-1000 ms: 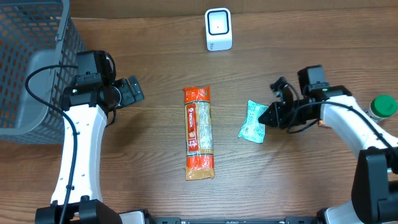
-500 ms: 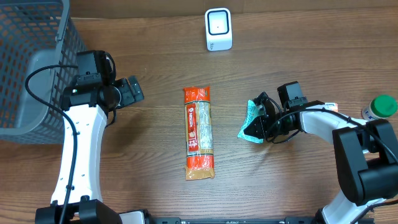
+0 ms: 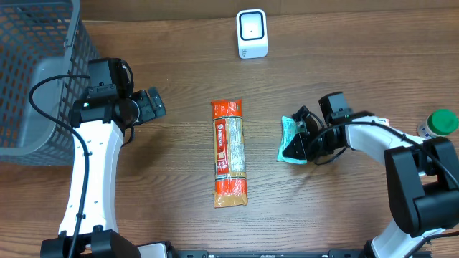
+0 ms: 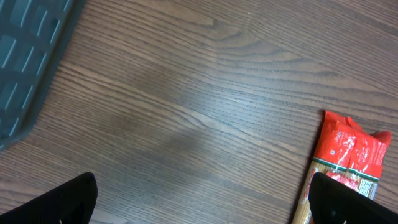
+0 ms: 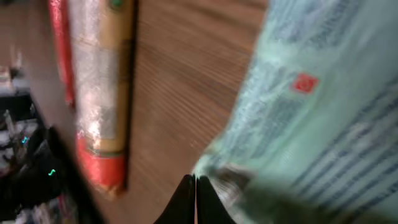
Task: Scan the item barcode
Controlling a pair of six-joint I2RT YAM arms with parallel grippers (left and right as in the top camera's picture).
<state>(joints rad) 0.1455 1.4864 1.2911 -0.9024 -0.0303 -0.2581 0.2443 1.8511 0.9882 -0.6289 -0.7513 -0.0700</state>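
A grey mesh basket [image 3: 36,72] is sitting at the left edge of the table [image 3: 172,43]. A red-ended pasta pack [image 3: 229,153] is lying lengthwise mid-table, well apart from it. A green-capped bottle [image 3: 439,123] is standing at the right edge.

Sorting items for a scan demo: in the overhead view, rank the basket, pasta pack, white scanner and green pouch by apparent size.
1. Grey basket, cropped by the frame.
2. Pasta pack.
3. White scanner and green pouch look alike; the right end effector partly covers the pouch.
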